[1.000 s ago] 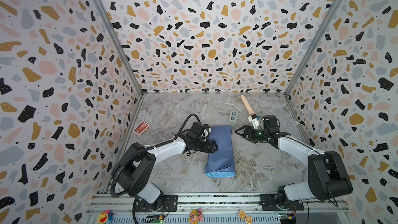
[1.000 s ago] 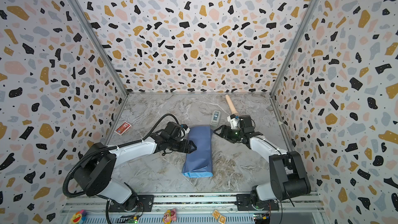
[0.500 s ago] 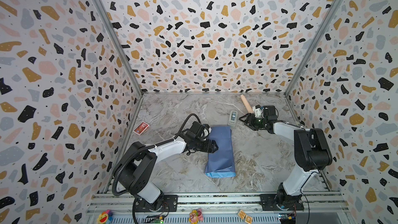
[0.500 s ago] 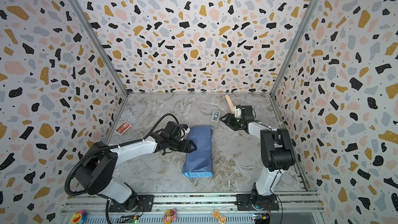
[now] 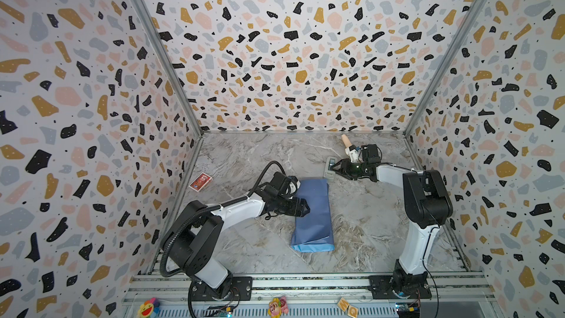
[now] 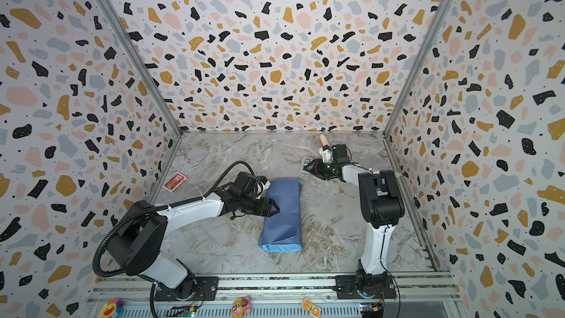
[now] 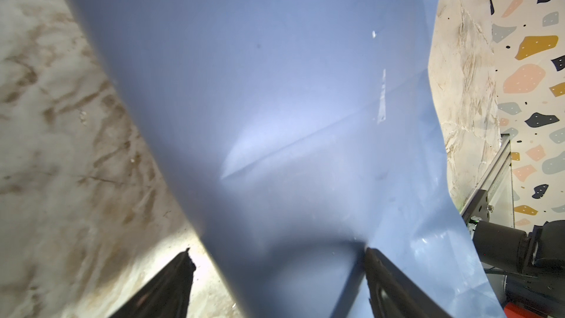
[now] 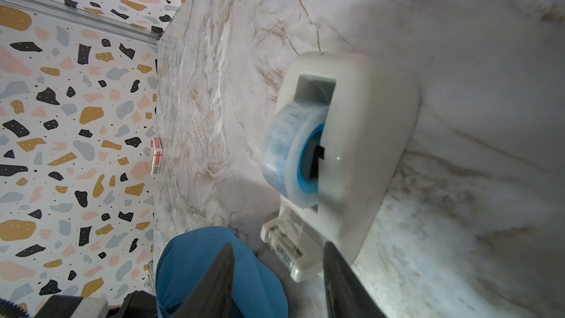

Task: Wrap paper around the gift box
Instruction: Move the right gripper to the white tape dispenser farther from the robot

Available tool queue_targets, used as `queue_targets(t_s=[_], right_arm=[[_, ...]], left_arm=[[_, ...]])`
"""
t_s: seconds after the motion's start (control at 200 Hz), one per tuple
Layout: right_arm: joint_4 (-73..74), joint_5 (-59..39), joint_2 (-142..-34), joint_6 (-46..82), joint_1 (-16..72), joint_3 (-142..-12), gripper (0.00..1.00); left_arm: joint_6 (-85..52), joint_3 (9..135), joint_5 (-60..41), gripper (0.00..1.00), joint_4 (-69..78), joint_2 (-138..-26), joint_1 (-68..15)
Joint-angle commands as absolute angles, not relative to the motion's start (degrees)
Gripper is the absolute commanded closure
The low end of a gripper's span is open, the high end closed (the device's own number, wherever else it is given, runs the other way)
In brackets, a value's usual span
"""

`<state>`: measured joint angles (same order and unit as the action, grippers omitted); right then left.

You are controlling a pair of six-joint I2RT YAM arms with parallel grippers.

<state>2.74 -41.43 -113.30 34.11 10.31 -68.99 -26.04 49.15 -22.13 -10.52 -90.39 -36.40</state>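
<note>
We see the paper (image 5: 315, 209) folded into a long blue bundle lying mid-table. The gift box is not visible in any view, so we cannot tell where it is. In both top views the left gripper (image 5: 302, 208) sits at the bundle's left edge. Only the left wrist view shows how it stands: its jaws are released and spread wide, one finger (image 7: 171, 282) over bare table and the other against the paper (image 7: 275, 102), which bulges between them.

Behind the bundle's far end, the right gripper (image 6: 309, 168) meets the off-white tape dispenser (image 6: 304, 168). The right wrist view adds the blue tape roll and the cutter end lying between the parted fingers (image 8: 339, 282); we cannot tell if they touch it.

A red card pack (image 5: 200, 182) lies well apart near the left wall, and a beige rod (image 5: 345, 141) lies behind the right arm. The table (image 5: 244, 154) is grey marble-patterned, and the walls (image 5: 275, 41) are terrazzo-speckled.
</note>
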Motion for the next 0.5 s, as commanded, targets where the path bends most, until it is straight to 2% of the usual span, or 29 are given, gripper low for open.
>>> queue_targets(t_s=[0.0,0.496], right_arm=[[1.4,-43.6,-114.5,33.3,10.5,-71.4,0.54],[3.8,-45.8,-119.8,38.5,10.6,-72.1,0.65]], left_arm=[[-24.5,47.5,-15.0,0.13,-17.1,-94.2,-36.4],[-24.3,47.6,-14.8,0.13,-17.3,-94.0,-36.4]])
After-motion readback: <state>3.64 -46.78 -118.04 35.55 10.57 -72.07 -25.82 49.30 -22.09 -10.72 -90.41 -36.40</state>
